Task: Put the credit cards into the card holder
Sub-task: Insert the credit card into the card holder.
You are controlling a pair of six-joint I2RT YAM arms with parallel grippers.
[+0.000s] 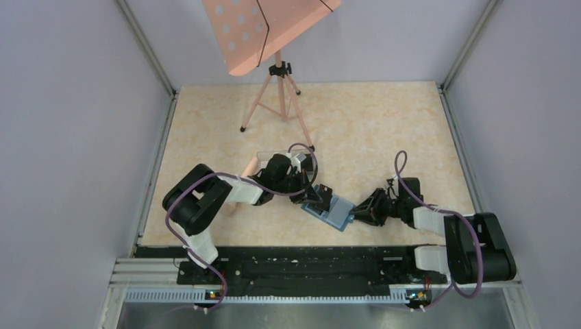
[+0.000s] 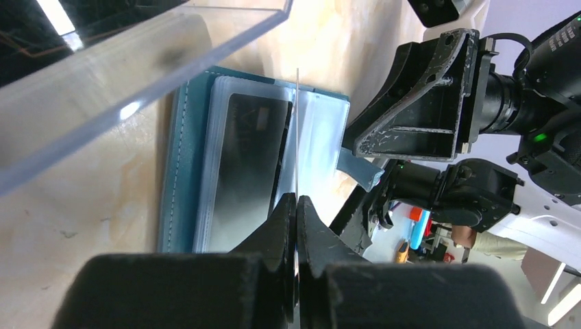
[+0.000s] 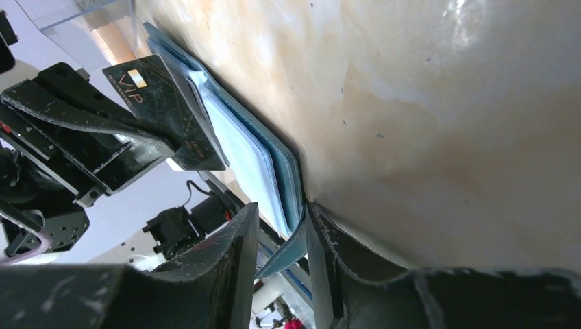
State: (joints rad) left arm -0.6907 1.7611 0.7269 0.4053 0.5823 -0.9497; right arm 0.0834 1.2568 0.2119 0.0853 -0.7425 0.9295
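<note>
Open teal-blue bifold wallet (image 1: pixel 335 213) lies flat near-centre between both arms; right gripper (image 3: pixel 281 219) straddles its flap, clamp can't tell. Thin black rectangular card (image 3: pixel 164 110) stands on edge over wallet's pockets, long axis along spine, clenched in left gripper (image 2: pixel 297 205).

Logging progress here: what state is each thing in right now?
Wallet: open, lying flat on the table.
Card: held over the wallet, not inserted.
Left gripper: shut on card.
Right gripper: part open, astride wallet's flap.
</note>
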